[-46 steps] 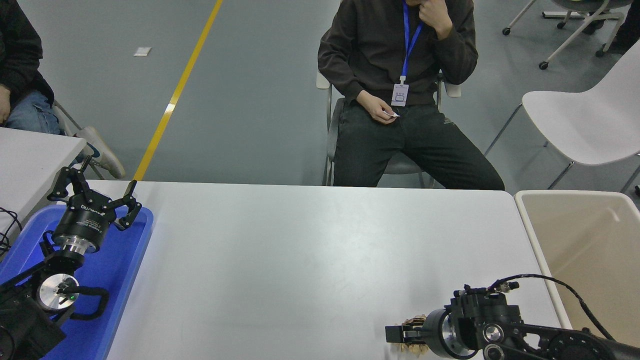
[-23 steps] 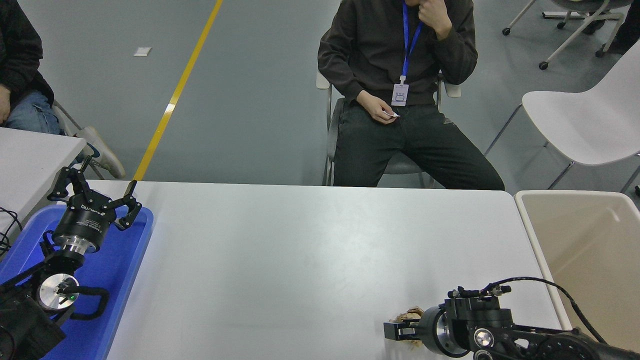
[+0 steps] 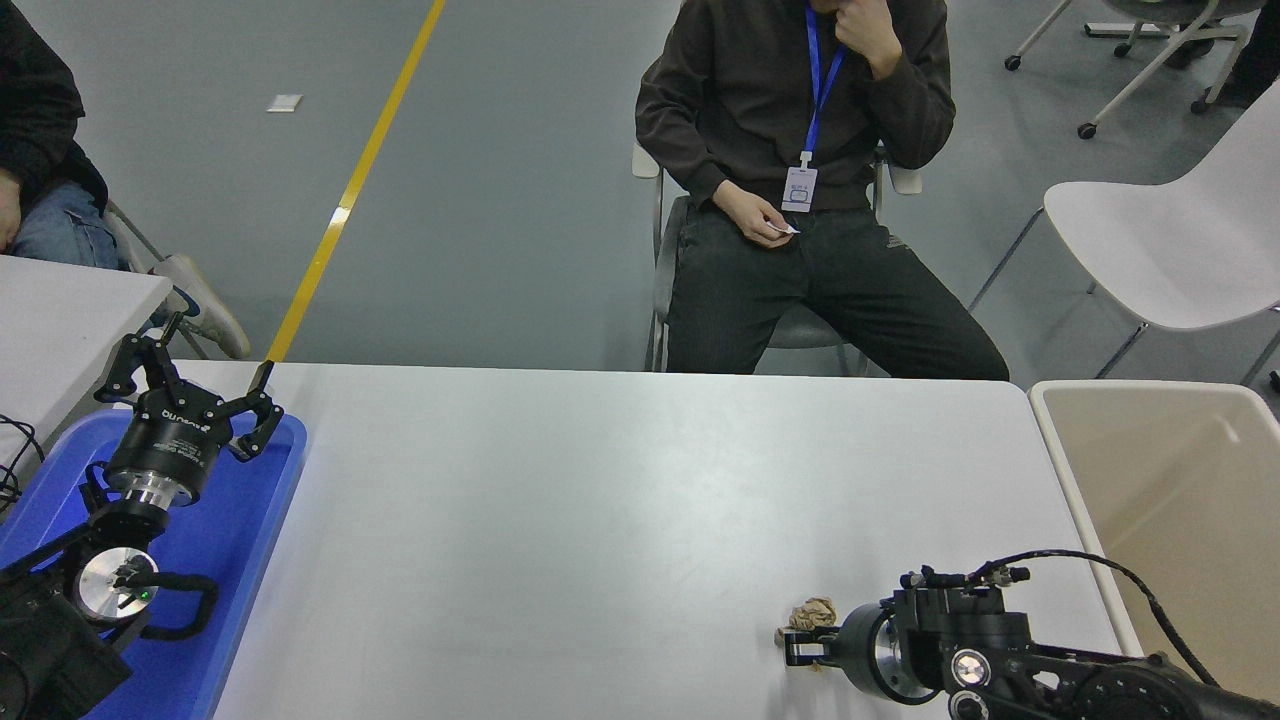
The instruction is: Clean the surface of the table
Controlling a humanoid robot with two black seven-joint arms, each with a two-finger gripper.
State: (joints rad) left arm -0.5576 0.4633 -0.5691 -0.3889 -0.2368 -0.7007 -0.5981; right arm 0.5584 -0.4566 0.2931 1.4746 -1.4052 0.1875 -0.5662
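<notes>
The white table surface [image 3: 600, 500] fills the middle of the head view. Near its front right lies a crumpled brown paper wad [image 3: 812, 611]. My right gripper [image 3: 803, 650] reaches in from the lower right pointing left, shut on that wad, with paper showing above and just below its fingers. My left gripper [image 3: 195, 378] stays parked at the left over the blue tray [image 3: 262, 520], with its fingers spread open and nothing between them.
A beige bin [image 3: 1180, 490] stands against the table's right end. At the far side a person sits on a chair [image 3: 800, 200], with a white chair [image 3: 1170, 240] to the right. The corner of a smaller white table [image 3: 60, 310] shows at left.
My right gripper has turned at the wrist and shifted slightly, and the paper wad has moved up in the picture with it. The left arm has not moved.
</notes>
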